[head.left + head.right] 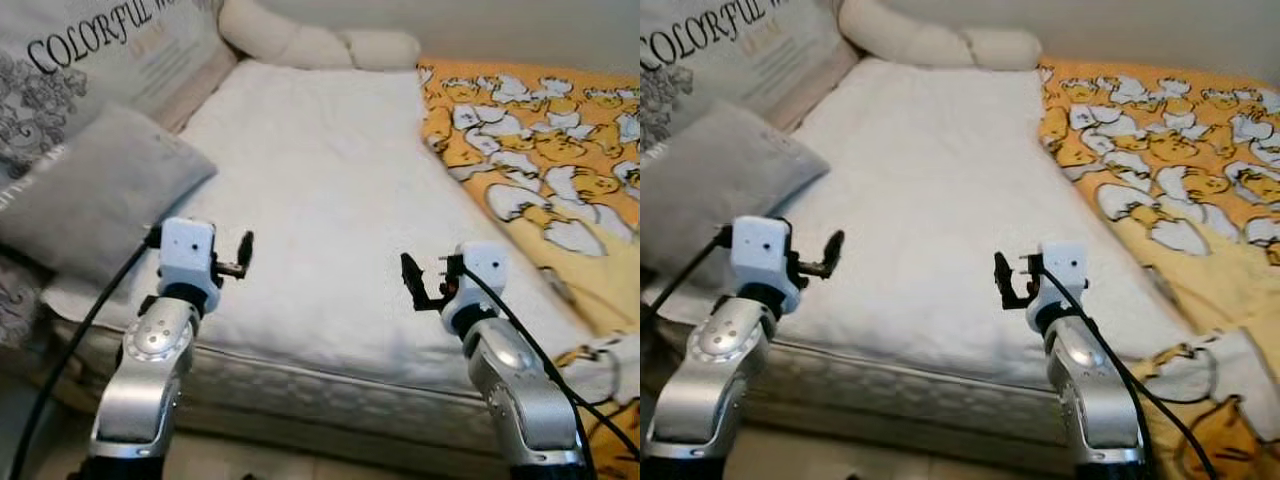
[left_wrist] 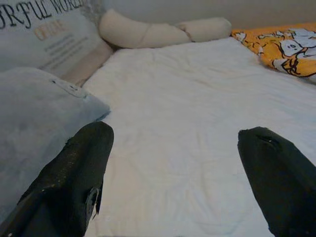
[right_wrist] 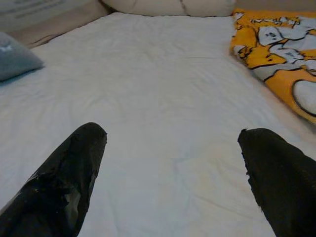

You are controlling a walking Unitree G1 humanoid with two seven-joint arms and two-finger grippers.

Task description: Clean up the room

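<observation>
A large grey-and-white printed pillow (image 1: 70, 70) is leaning at the head of the bed on the robot's left; dark serif capitals are running across it, reading "COLORFUL" and then a word beginning "W" that is being cut off at the picture's edge; a fainter, smaller line beneath is staying too blurred to read; the left wrist view is showing "RFUL WORL".

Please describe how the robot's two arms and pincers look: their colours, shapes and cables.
Both arms are silver metal with rounded joints. Each ends in a white boxy wrist block carrying a pincer of two black fingers: the left pincer and the right pincer. A black cable runs along the left arm, and another black cable along the right. In the wrist views the fingers look black and blunt.
</observation>
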